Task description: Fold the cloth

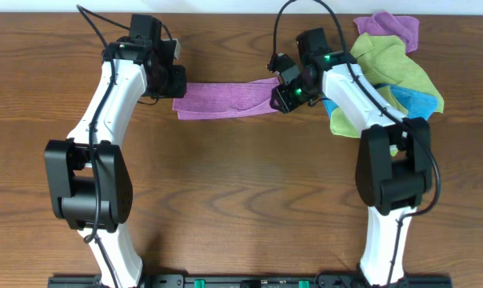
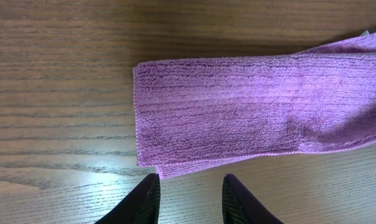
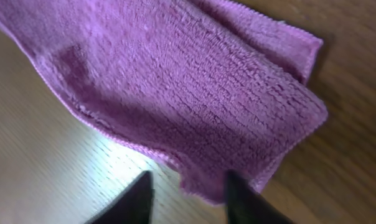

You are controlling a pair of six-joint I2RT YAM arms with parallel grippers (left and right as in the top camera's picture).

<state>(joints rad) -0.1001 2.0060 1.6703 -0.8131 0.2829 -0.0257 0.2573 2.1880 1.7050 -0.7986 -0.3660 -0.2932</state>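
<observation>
The lilac-purple cloth (image 1: 225, 98) lies on the wooden table as a long folded strip between my two grippers. In the left wrist view the cloth (image 2: 250, 106) has its short left end just ahead of my left gripper (image 2: 189, 193), which stands open over bare wood, touching nothing. In the overhead view the left gripper (image 1: 171, 84) sits at the strip's left end and the right gripper (image 1: 281, 98) at its right end. The right gripper (image 3: 189, 190) is open and blurred. A corner of the cloth (image 3: 175, 81) reaches down between its fingers, close to the right finger.
A heap of other cloths lies at the back right: a second purple one (image 1: 389, 28), a lime-green one (image 1: 389, 64) and a blue one (image 1: 413, 102). It lies right behind the right arm.
</observation>
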